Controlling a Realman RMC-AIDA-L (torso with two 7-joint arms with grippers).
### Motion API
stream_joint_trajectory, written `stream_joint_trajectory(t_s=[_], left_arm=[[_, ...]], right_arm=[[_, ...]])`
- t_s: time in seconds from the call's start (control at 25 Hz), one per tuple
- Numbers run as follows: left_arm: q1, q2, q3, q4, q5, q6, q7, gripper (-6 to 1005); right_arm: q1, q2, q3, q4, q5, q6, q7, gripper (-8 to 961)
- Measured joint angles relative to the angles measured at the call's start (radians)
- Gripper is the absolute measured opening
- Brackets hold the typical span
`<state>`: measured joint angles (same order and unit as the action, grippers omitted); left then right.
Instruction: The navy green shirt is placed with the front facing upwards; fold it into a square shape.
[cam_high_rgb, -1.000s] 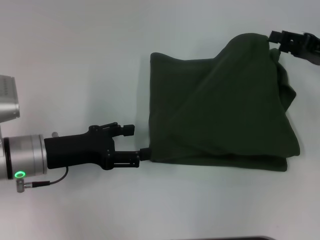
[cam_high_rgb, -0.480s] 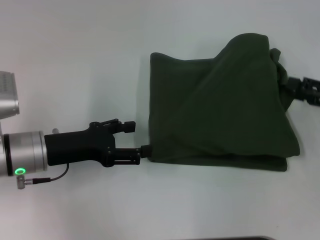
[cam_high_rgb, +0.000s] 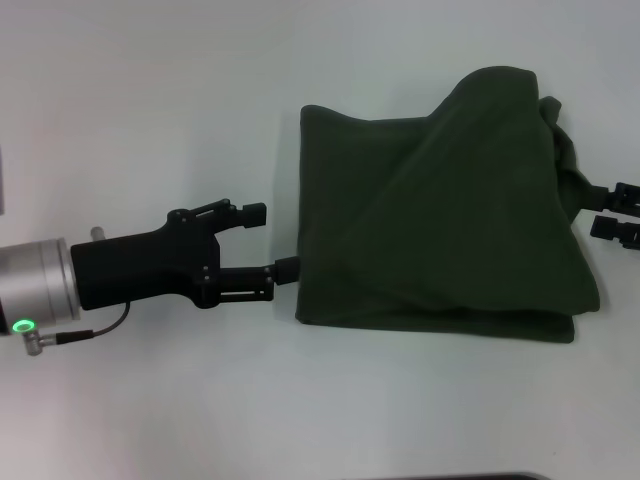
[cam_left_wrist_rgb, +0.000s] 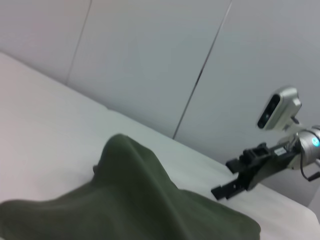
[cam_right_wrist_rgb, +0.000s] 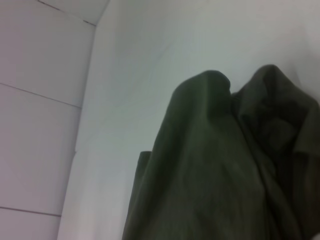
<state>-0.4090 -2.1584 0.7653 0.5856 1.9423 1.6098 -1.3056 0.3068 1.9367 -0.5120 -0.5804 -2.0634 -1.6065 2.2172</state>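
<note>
The navy green shirt (cam_high_rgb: 440, 210) lies folded on the table (cam_high_rgb: 150, 100). The left gripper (cam_high_rgb: 272, 242) gapes wide beside its left edge; the right gripper (cam_high_rgb: 615, 212) is spread at its right edge, holding nothing.

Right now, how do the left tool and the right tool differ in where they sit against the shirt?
The left tool is fully in view at the navy green shirt's left edge, its lower finger tip touching the cloth; the right tool is cut off by the frame beside the bunched right side, apparently clear of it. The left shows its whole body, the right only finger tips. Both look open and hold no cloth.
</note>
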Motion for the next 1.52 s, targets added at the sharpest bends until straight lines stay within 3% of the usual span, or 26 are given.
stream_joint_trajectory(t_s=[0.32, 0.84, 1.28, 1.52], left_arm=[[0.005, 0.002, -0.004, -0.001, -0.002, 0.004, 0.023, 940], [0.006, 0.001, -0.004, 0.0, 0.0, 0.017, 0.024, 940], [0.006, -0.001, -0.004, -0.003, -0.001, 0.018, 0.025, 941], [0.004, -0.001, -0.004, -0.003, -0.001, 0.019, 0.025, 941]], right_arm=[[0.044, 0.027, -0.002, 0.022, -0.062, 0.028, 0.022, 751], [0.037, 0.026, -0.002, 0.024, -0.067, 0.037, 0.02, 671], [0.035, 0.032, 0.002, 0.024, -0.101, 0.026, -0.001, 426], [0.02, 0.028, 0.01, 0.024, -0.098, -0.004, -0.019, 149]])
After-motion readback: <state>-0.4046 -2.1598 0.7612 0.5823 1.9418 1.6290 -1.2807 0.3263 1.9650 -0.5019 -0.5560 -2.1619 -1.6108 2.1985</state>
